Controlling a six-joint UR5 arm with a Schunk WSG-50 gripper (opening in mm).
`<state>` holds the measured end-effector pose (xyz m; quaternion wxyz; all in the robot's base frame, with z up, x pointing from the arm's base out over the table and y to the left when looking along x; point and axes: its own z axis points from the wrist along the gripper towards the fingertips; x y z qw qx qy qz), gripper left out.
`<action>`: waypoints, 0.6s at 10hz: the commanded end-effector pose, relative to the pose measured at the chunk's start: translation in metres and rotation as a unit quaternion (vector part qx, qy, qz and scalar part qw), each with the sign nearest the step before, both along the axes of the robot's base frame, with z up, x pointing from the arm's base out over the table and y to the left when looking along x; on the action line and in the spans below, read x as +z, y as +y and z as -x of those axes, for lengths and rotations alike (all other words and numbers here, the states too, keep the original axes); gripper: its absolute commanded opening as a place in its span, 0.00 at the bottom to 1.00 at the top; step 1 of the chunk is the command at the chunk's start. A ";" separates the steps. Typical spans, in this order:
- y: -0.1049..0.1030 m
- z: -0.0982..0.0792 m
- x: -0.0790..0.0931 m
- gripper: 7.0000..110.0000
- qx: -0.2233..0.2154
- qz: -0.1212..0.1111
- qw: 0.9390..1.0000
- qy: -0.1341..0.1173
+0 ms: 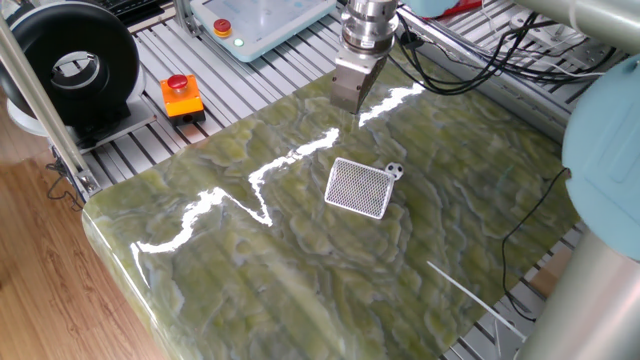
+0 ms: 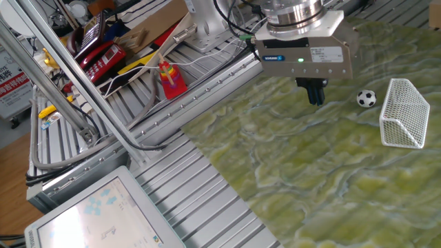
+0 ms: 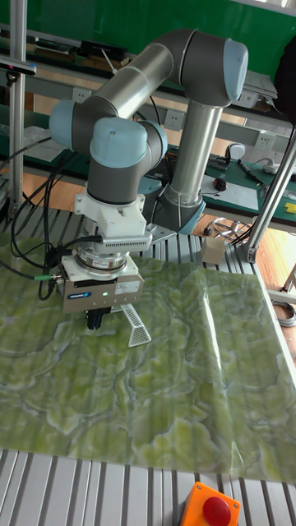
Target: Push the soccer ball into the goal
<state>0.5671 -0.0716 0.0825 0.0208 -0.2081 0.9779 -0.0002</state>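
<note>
One tiny white ball with black patches (image 2: 366, 98) lies just beside the white mesh goal (image 2: 404, 114) (mid-tabletop); the closed two-finger gripper (image 2: 315, 96) hovers near.

A green marbled table (image 1: 300, 260) carries the goal (image 1: 359, 187) near its middle, with the ball (image 1: 395, 171) just beside it on the surface.

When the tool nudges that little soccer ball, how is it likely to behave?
The soccer ball is round and sits free on the smooth tabletop, so it will probably roll readily. Being tiny beside the goal, it likely takes a light touch. An off-centre push from the tool could send it past the goal.
</note>
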 end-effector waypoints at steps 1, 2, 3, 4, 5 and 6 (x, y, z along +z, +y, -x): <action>0.008 0.007 0.008 0.00 -0.011 -0.005 1.000 0.004; 0.007 0.008 0.007 0.00 -0.011 -0.002 1.000 0.007; 0.006 0.008 0.007 0.00 -0.009 0.000 1.000 0.007; 0.005 0.009 0.007 0.00 -0.007 0.001 1.000 0.008; 0.006 0.010 0.008 0.00 -0.007 0.000 1.000 0.009; 0.007 0.011 0.010 0.00 -0.006 -0.001 1.000 0.009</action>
